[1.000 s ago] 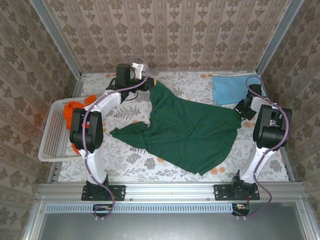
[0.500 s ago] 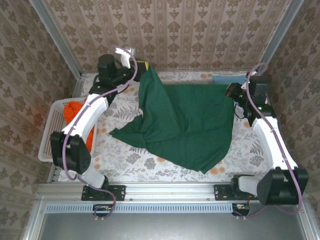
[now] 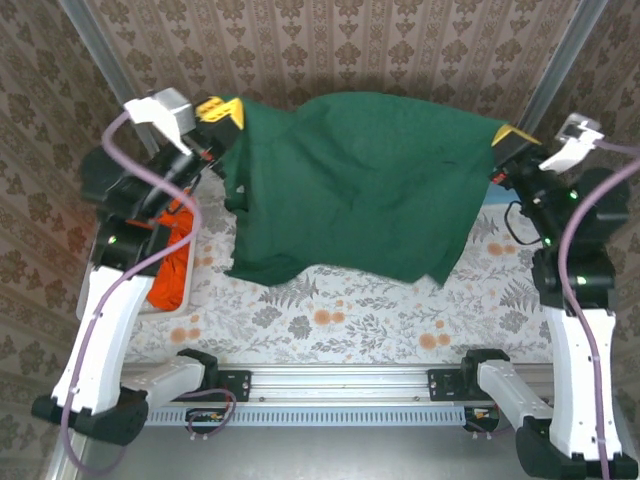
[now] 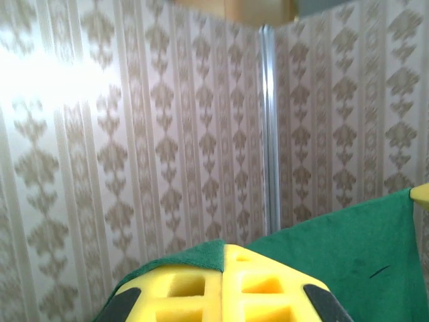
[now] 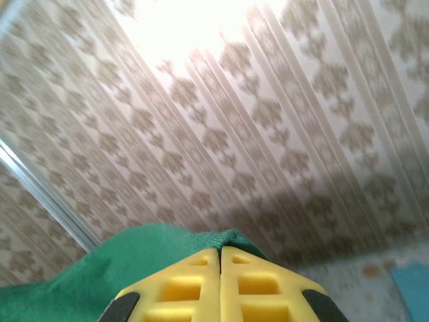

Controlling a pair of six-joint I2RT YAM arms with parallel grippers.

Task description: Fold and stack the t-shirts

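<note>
Left claw (image 3: 225,113) at ten o'clock, right claw (image 3: 512,137) at two, each clenching the green shirt (image 3: 360,185) stretched between them.

The dark green t-shirt (image 3: 350,180) is showing one plain shade throughout. The left hand (image 3: 222,110) and right hand (image 3: 515,135) are showing bright yellow at their tips. The orange t-shirt (image 3: 172,268) is glowing vividly. The wallpaper (image 3: 400,40) is displaying beige-brown damask stripes, and the pale tabletop (image 3: 350,315) is displaying grey leaves with orange blossoms.

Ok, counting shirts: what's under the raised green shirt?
Floral table shows below its hem. The green shirt hides the far table from above; a light-blue cloth lies there, at the right.
</note>
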